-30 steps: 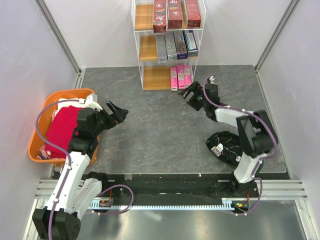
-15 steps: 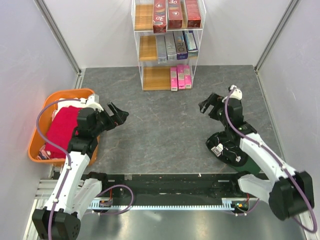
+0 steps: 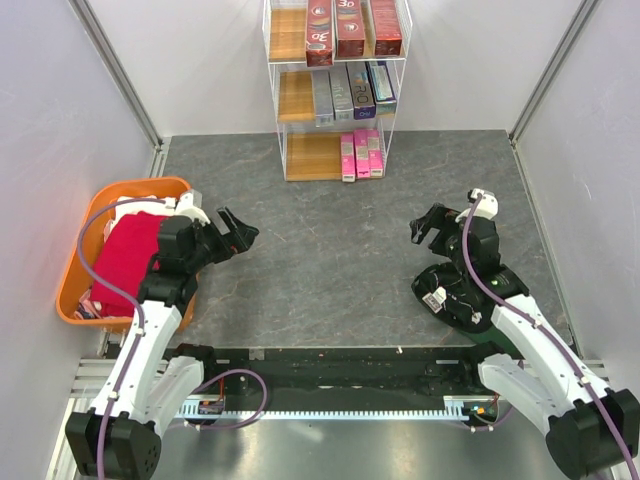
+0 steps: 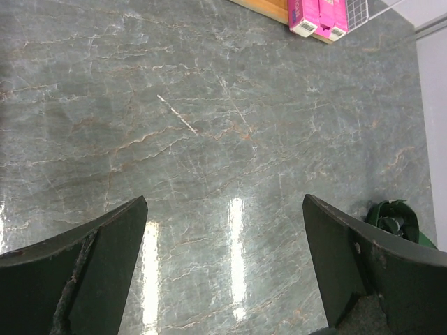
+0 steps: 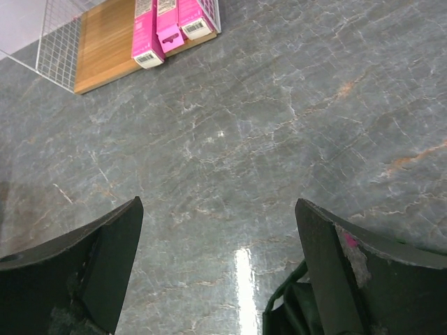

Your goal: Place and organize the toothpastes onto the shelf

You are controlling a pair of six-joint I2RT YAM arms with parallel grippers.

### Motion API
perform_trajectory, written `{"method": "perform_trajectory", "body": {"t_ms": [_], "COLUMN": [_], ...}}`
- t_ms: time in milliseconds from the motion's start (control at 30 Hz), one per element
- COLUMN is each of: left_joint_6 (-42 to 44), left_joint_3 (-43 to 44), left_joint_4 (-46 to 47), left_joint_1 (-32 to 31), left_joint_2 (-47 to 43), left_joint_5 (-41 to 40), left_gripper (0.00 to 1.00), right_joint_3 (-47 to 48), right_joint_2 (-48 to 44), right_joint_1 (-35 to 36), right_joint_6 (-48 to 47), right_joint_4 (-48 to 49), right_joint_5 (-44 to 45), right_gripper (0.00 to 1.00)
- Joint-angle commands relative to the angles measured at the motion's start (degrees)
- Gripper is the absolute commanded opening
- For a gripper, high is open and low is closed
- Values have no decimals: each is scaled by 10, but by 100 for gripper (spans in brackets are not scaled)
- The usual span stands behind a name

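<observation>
1. The toothpastes sit on the shelf [image 3: 312, 157]: red boxes [image 3: 350, 28] on the top tier, grey and purple boxes [image 3: 350, 93] in the middle, pink boxes [image 3: 361, 153] at the bottom. All are crowded towards the shelf's right side.
2. Both arms are well in front of the shelf. The left end effector [image 3: 236, 230] hangs off to the shelf's left and the right end effector [image 3: 425, 228] off to its right. Each has its jaws wide apart and holds nothing.
3. No box lies on the bench [image 3: 330, 260] in front of the shelf, so the job looks close to done.
4. Risk: in the wrist views the pink boxes' ends stick out past the front of the bottom tier. A low sweep towards the shelf could catch them and drag them out.
5. Risk: the shelf looks light, so a bump could shift it or topple the upright rows.
6. Risk: the orange tub [image 3: 75, 300], far left of the shelf, shows something pinkish under the red cloth [image 3: 125, 260]. I cannot tell whether it is a box; if so, one could be missed.
</observation>
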Motion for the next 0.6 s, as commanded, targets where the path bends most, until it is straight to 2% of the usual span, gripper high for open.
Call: {"method": "perform_trajectory", "body": {"t_ms": [0,567], "left_joint_6": [31,30], "left_joint_3": [-4,-10], "left_joint_4": [19,19], "left_joint_1": [2,2], "left_joint_2": [-9,-19], "left_joint_5": [-4,-11], "left_gripper": [100,100], "right_joint_3": [-9,-8], "right_joint_2": [-18,-30], "right_joint_1": [0,0], "right_joint_6": [-24,-32], "right_joint_4": [-3,7], "right_joint_5": [18,18], "right_gripper": [98,98]}}
